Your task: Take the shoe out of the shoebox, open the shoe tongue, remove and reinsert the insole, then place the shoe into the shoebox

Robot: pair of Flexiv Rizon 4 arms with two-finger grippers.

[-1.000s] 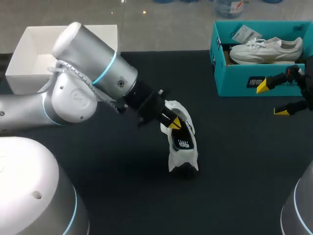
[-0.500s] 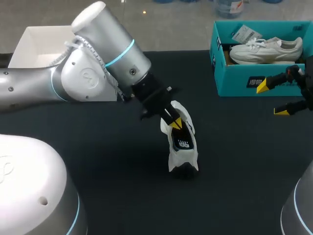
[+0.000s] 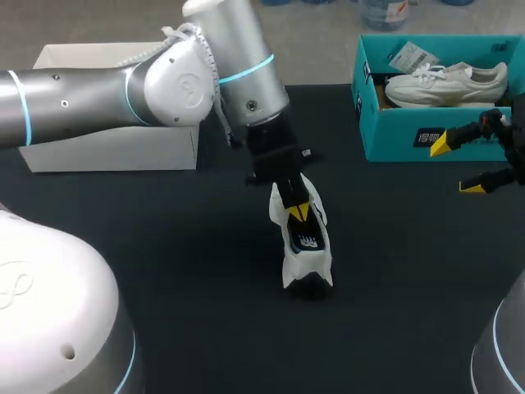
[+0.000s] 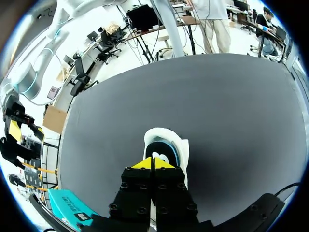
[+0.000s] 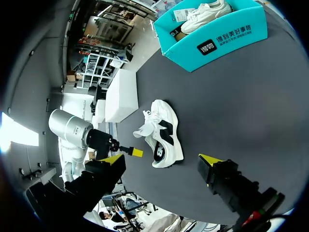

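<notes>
Shoe, white w/ black panels, sits out on the dark worktop near the middle, outside the teal shoebox and well apart from it. From the head view I look down into its opening, so it seems to stand on its sole. The tongue and laces are pulled loose to one side, seen from the right wrist view.

L gripper comes in on my left arm and points steeply down at the shoe's opening. In the left wrist view the yellow tips are pressed together w/ no gap and sit right at the rim of the opening. Whether they pinch the tongue or insole I can't tell.

R gripper is at the far right of the worktop, just in front of the shoebox, touching nothing. Its fingers are spread wide and it holds nothing. Shoe lies ahead of it, well apart.

Shoebox is at the far right corner, open, w/ a second white shoe lying inside. A white box is at the far left, partly behind my left arm.
</notes>
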